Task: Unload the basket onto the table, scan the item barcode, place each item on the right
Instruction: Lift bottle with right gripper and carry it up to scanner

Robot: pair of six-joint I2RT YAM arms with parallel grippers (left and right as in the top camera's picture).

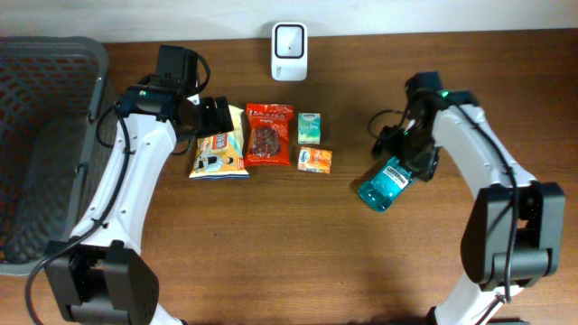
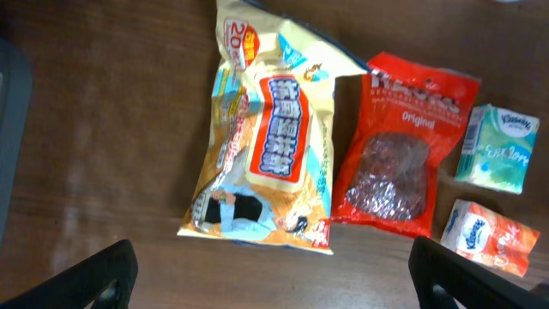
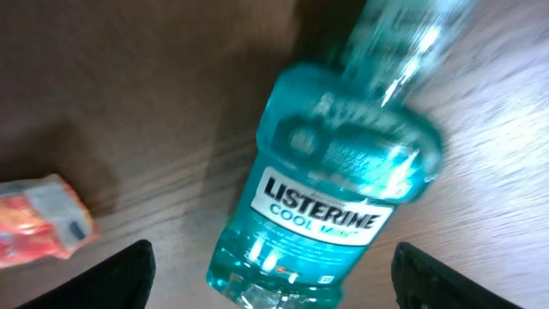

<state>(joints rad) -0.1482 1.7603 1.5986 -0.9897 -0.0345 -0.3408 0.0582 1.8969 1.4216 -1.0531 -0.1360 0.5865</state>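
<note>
Mouthwash bottle (image 3: 326,197) lies on the table (image 1: 271,253) beneath the right gripper (image 3: 279,275), jaws apart — left gripper (image 2: 274,275) likewise apart above the snack packets (image 2: 274,146) — scan at the scanner (image 1: 289,40) judged outstanding.

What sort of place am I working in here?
Likely a mock shop checkout: a white scanner at the back, snack bags and a mouthwash bottle laid out, and a grey basket on the left.
</note>
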